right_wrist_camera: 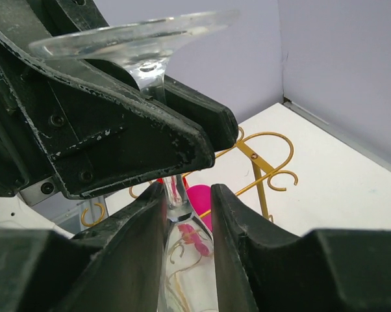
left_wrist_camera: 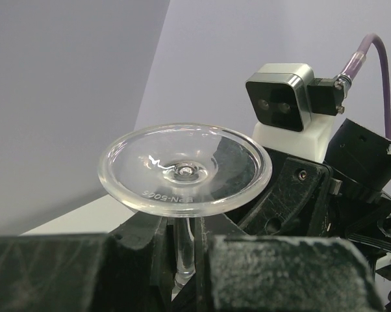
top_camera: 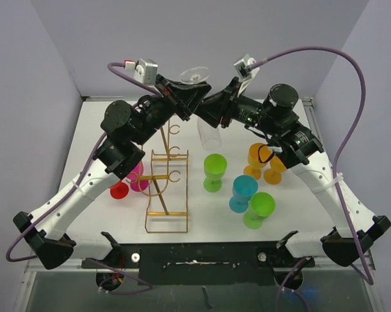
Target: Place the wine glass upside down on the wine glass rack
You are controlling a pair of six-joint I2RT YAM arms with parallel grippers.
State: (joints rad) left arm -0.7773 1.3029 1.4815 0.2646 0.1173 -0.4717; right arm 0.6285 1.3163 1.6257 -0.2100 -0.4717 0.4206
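A clear wine glass (top_camera: 210, 133) hangs upside down above the back of the table, foot up and bowl down. My left gripper (top_camera: 184, 97) is shut on its stem just under the foot (left_wrist_camera: 182, 172); the stem (left_wrist_camera: 182, 250) shows between the jaws. My right gripper (top_camera: 206, 112) comes from the right and closes lower, where stem meets bowl (right_wrist_camera: 186, 260); its fingers (right_wrist_camera: 231, 247) press the bowl's shoulder. The left gripper's black body (right_wrist_camera: 104, 123) sits just above it. The gold wire wine glass rack (top_camera: 166, 195) stands below and left of the glass, its ring hooks (right_wrist_camera: 267, 162) left of the bowl.
Pink and red cups (top_camera: 134, 179) stand left of the rack. A green cup (top_camera: 215, 170), orange cups (top_camera: 264, 159), a teal cup (top_camera: 242, 192) and another green cup (top_camera: 259, 209) stand to the right. Walls enclose the table at back and sides.
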